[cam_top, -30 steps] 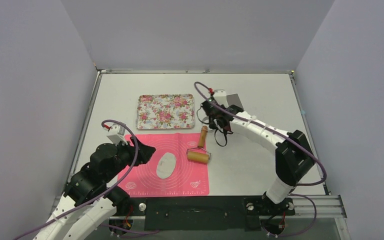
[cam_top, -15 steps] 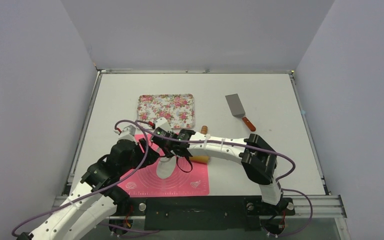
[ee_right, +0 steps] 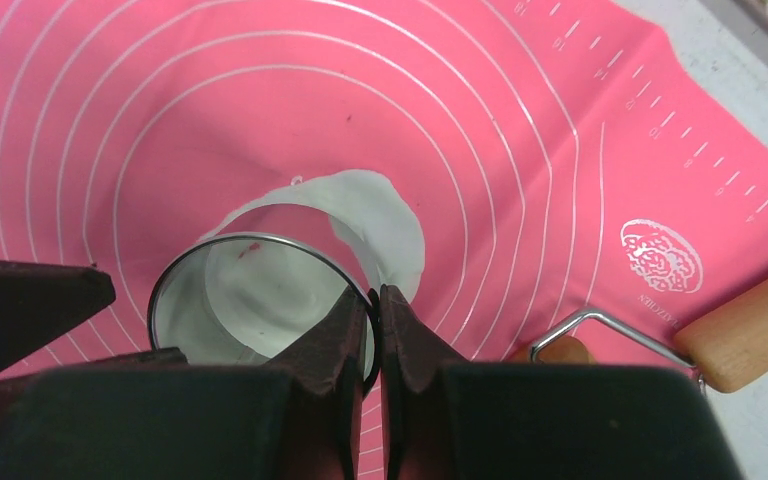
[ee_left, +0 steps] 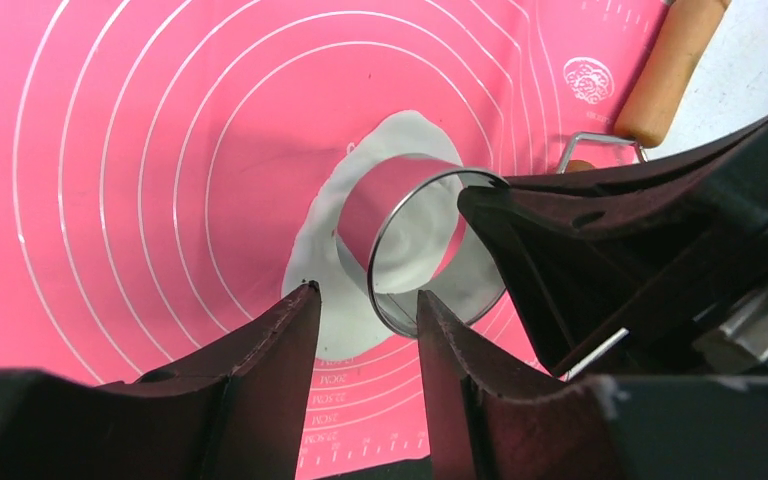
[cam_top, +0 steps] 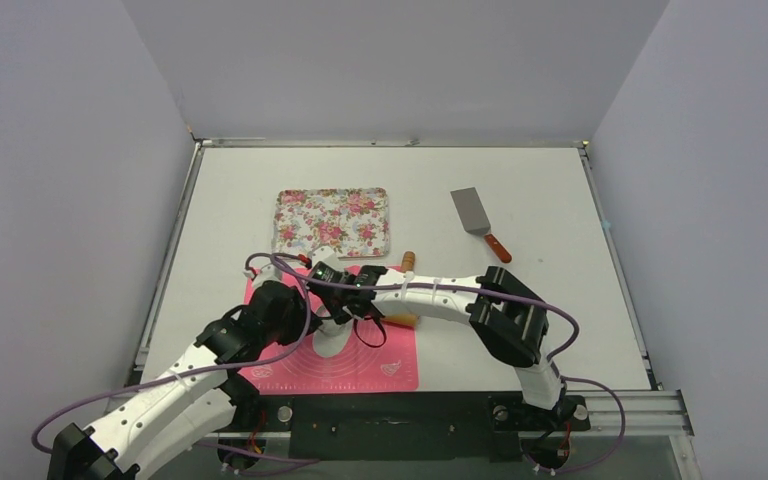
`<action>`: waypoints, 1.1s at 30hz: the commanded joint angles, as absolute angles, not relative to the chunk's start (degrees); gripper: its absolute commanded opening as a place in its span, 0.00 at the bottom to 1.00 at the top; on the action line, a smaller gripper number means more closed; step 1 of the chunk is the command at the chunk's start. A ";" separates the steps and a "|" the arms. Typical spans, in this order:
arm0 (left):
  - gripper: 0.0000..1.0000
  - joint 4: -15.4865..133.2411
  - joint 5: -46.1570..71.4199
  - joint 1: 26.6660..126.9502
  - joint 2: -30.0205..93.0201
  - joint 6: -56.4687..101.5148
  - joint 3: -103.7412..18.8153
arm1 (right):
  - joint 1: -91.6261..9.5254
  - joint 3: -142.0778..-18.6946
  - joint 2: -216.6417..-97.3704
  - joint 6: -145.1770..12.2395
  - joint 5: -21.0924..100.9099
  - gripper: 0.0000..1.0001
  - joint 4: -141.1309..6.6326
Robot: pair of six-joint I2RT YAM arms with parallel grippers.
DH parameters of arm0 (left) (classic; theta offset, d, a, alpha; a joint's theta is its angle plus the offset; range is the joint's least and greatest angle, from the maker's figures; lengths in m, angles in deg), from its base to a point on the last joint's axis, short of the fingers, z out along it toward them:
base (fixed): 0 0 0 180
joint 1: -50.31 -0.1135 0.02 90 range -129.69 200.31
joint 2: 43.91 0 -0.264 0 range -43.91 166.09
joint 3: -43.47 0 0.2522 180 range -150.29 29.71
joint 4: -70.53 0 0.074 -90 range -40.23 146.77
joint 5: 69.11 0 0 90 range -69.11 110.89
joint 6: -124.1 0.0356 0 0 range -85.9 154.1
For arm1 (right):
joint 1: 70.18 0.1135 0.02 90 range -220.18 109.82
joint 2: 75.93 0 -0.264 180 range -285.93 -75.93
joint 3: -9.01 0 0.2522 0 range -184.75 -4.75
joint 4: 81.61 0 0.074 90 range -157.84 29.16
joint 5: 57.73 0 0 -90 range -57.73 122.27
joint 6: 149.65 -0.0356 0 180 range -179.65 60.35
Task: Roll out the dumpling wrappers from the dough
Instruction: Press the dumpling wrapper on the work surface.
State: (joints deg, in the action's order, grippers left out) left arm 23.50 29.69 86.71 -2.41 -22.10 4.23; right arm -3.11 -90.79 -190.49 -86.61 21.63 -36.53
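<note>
Left wrist view first: find the left gripper (ee_left: 365, 298) at 6 o'clock of the ring cutter (ee_left: 380, 190), fingers (ee_left: 270, 350) apart and closed on nothing, tips just beside the near rim. Find the right gripper (ee_right: 373, 297) pinched tight on the ring's thin wall at about 3 o'clock. Note the ring cutter upright on the dough sheet (ee_left: 405, 130), near the middle of the pink mat (ee_left: 140, 150), a lobe of dough showing past it at 12 o'clock. No loose dumpling wrapper to be seen anywhere, only the round patch walled in by the ring. Judged as the cutting step, so press straight down without tipping toward the pinched side, for fear of lifting the far edge and leaving an uncut hinge. Bring the left fingers down on the mat or the outer dough, not inside the ring, to pin things against sliding. Probably twist a little before lifting, to free the disc cleanly. Mind the rolling pin (ee_left: 675, 60) lying at the mat's edge at 3 o'clock. Farther out at 12 o'clock, count on the flowered tray (cam_top: 332, 222) as the likely landing spot. Well apart at 2 o'clock, keep the spatula (cam_top: 475, 212) in mind for lifting.
</note>
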 commanded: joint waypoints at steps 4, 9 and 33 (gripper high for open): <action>0.33 33.36 28.95 86.66 0.23 -24.16 7.11 | -2.26 -88.36 -188.98 -84.76 23.95 0.00 -40.97; 0.31 35.47 28.49 86.68 3.07 -24.44 7.82 | -2.25 -87.57 -188.70 -84.12 25.19 0.00 -41.63; 0.00 34.57 28.01 86.70 15.68 -28.17 9.21 | -3.28 -70.35 -190.76 -87.74 25.38 0.00 -63.00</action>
State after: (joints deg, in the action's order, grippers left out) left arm 35.61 29.03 86.71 11.36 -24.00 7.53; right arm -3.94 -79.01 -188.63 -85.26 26.49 -50.61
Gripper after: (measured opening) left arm 0.034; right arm 0.031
